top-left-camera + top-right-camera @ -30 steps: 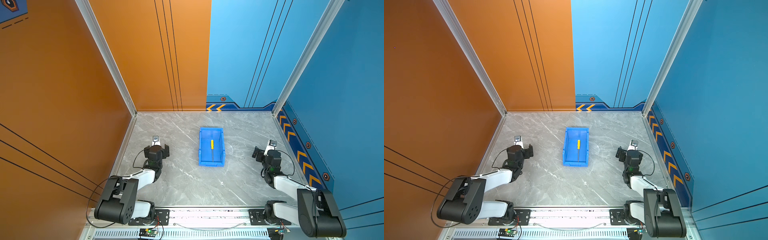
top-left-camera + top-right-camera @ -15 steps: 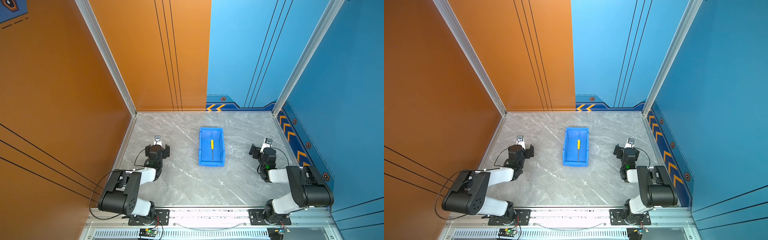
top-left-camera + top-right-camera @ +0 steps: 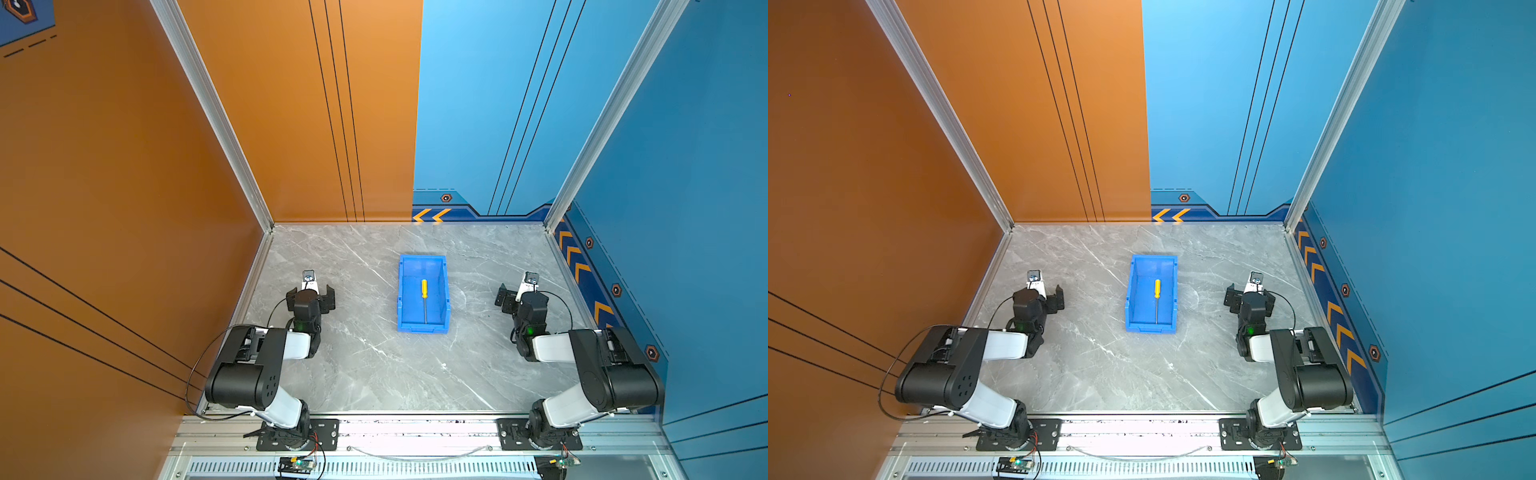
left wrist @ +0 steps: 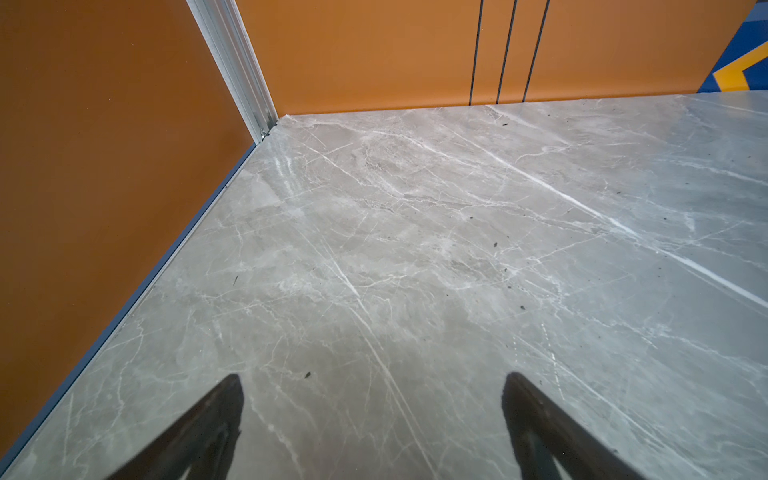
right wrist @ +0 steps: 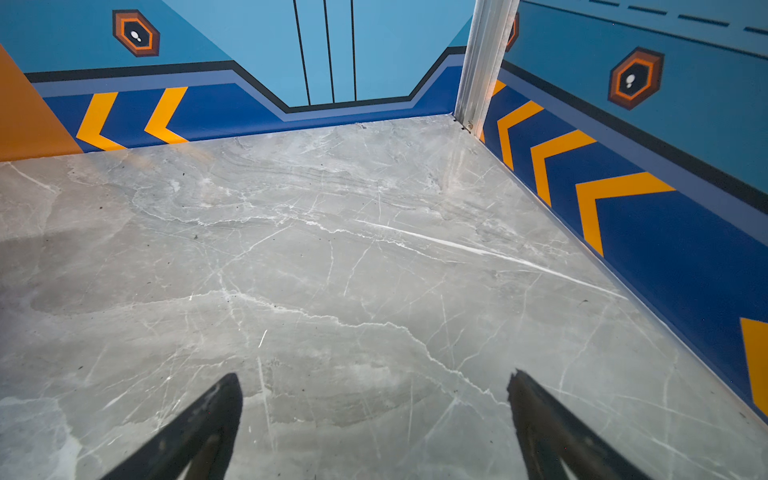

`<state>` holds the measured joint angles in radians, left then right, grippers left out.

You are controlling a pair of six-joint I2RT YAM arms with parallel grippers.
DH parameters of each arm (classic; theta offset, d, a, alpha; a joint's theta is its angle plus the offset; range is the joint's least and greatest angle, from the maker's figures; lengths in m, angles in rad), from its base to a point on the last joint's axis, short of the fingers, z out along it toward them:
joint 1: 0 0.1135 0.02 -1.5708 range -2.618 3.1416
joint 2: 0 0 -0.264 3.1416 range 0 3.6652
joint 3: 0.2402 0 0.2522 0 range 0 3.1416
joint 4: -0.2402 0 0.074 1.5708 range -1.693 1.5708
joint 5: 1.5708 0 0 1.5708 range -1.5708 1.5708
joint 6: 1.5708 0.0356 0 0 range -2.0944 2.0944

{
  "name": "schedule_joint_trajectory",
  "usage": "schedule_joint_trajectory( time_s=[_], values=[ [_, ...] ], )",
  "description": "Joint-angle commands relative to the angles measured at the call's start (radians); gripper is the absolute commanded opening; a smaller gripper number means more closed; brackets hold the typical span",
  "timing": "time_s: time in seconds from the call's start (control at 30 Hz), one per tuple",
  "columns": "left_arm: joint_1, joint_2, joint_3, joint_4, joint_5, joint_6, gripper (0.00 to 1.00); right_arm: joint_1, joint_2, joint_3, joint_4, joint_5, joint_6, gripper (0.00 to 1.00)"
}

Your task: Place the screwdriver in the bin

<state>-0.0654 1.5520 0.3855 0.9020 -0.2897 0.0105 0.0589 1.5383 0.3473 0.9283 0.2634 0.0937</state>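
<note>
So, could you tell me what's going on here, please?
The slim yellow-handled screwdriver with a silver metal shaft lies inside the bright blue rectangular plastic bin on the grey marble table, so the job looks done. Nothing is handling it: the left pincer and the right pincer are both open and empty, off to either side of the bin.

We find the bin in the middle of the table; the screwdriver lies in it, lengthwise, handle toward the far end; the left gripper is well left of the bin; the right gripper well right of it.
</note>
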Motion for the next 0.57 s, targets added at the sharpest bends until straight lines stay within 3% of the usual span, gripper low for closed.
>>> schedule_joint_trajectory(
  time_s=[0.0, 0.53],
  values=[
    [0.004, 0.013, -0.017, 0.046, 0.018, -0.007, 0.98, 0.002, 0.009, 0.008, 0.017, 0.022, -0.016, 1.0],
    [0.021, 0.012, -0.013, 0.034, 0.065, -0.01, 0.98, 0.002, 0.009, 0.009, 0.017, 0.023, -0.015, 1.0]
  ],
)
